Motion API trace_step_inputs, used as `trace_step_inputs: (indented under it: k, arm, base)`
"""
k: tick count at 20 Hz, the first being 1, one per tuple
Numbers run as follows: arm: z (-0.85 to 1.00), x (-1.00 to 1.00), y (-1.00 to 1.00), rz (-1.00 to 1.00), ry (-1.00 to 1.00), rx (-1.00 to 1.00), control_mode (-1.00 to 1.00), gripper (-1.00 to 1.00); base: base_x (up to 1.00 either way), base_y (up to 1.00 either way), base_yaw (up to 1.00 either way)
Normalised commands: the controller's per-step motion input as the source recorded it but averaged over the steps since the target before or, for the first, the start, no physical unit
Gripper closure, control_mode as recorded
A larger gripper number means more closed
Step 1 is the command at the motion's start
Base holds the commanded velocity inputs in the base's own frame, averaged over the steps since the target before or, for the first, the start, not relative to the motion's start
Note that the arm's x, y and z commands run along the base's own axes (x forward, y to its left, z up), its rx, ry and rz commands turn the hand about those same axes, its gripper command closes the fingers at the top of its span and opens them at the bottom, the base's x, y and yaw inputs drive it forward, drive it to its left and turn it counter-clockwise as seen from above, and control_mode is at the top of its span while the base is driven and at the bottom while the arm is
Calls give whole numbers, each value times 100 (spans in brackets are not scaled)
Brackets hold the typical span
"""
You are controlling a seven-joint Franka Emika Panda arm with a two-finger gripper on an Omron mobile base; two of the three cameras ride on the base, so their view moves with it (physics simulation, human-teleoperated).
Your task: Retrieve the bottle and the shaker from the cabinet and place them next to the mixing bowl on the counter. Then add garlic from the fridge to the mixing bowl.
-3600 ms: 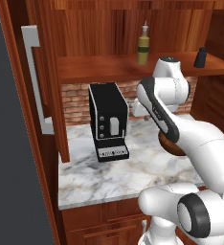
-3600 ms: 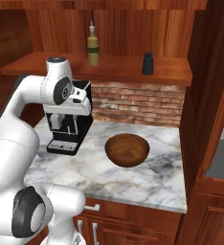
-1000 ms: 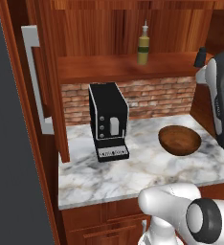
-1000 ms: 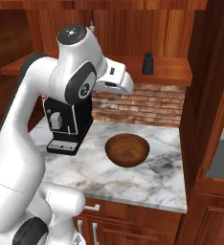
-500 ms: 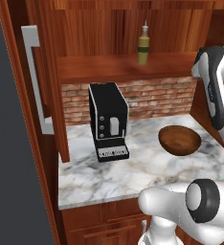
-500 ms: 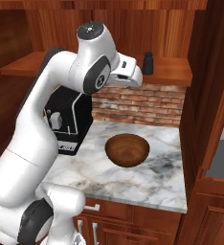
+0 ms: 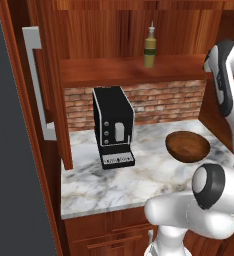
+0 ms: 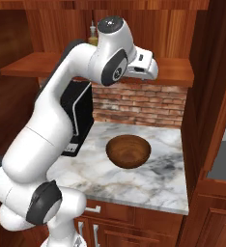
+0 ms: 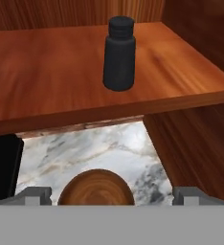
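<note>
Left base view: bottle (image 7: pixel 150 48) upright on the cabinet shelf (image 7: pixel 104 70), well back from the edge and towards the middle, so reachable only by going in over the lip. Bowl (image 7: pixel 187 146) on the marble worktop (image 7: pixel 114 182) below, right of the coffee machine (image 7: pixel 113 127), with bare marble around it, room enough, by the look of it, for two items beside it. Arm at the right edge, raised to shelf height.

Right base view: same bowl (image 8: pixel 128 151) near the middle of the worktop (image 8: pixel 158 185). Arm bent high, hand (image 8: pixel 145 64) level with the shelf (image 8: pixel 33 64) and aimed at its right end; likely lined up for the shaker rather than the bottle (image 8: pixel 92 34), which peeks out behind the shoulder. Shaker itself hidden behind the hand here.

Hand view: shaker (image 9: pixel 119 53) dead ahead, dark, upright, standing on the shelf (image 9: pixel 47 81) close to the right-hand cabinet wall. Jaws spread wide and empty, tips (image 9: pixel 34 193) low at either side, well short of the shaker; wide enough, probably, to pass around its body. Bowl (image 9: pixel 96 186) visible under the shelf edge, directly below the line of approach. Nothing moved off the shelf yet; garlic step not begun.
</note>
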Motion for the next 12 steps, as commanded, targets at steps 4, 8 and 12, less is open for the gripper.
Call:
trace_step_inputs:
  k: [4,8,12]
  arm:
    - [8,44,-13,0,0,0,-100,-100]
    - [0,59,-13,0,0,0,-100,-100]
    - [0,67,-10,0,0,0,-100,-100]
  base:
    - [0,0,0]
    - [0,0,0]
    - [0,0,0]
